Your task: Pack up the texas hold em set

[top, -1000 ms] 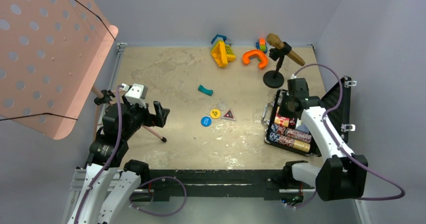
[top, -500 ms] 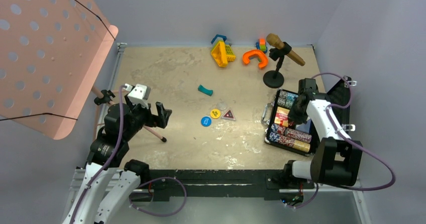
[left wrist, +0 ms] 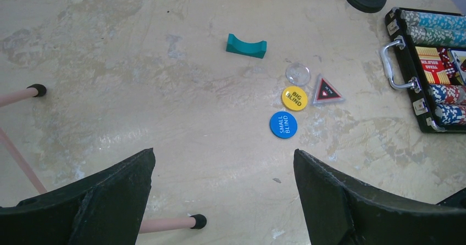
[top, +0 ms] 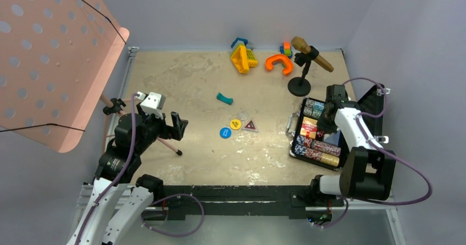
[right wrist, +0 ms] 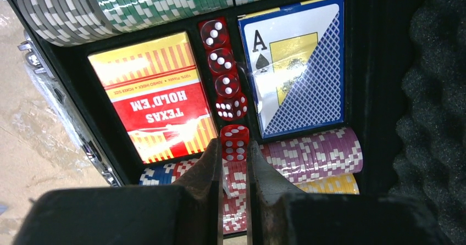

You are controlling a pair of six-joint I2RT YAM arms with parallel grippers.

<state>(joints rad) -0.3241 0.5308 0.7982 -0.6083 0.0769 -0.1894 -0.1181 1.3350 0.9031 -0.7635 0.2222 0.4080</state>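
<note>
Right gripper [right wrist: 234, 144] poised over the open case [right wrist: 379, 80], which lies at the right edge of the table [top: 192, 80] with its foam-lined lid [right wrist: 434, 91] thrown back; jaws nearly together, a red die [right wrist: 234, 138] pinched between the tips. The die sits at the near end of the centre slot, in line with four dice [right wrist: 222, 72] lying in a row between the red deck [right wrist: 159, 107] and the blue deck [right wrist: 297, 74]; chips [right wrist: 165, 3] fill the rows at either end. Left gripper [left wrist: 222, 157] wide open and empty, above bare table, well apart from the case. Four pieces lie loose at mid-table, near one another: blue token [left wrist: 283, 124], yellow token [left wrist: 294, 98], triangular token [left wrist: 325, 90], clear disc.

Handling, as judged from here: the die is hard, light and smooth-faced, apt to twist or pop from a narrow pinch; two flat opposing faces are the place to hold it, and it wants releasing low in the slot. The tokens look thin, stiff and flush with the table, offering little edge; the jaws would need to straddle the rim and close across the width. The case is rigid and probably heavy with chips; only the lid needs moving, best taken at its free edge.
</note>
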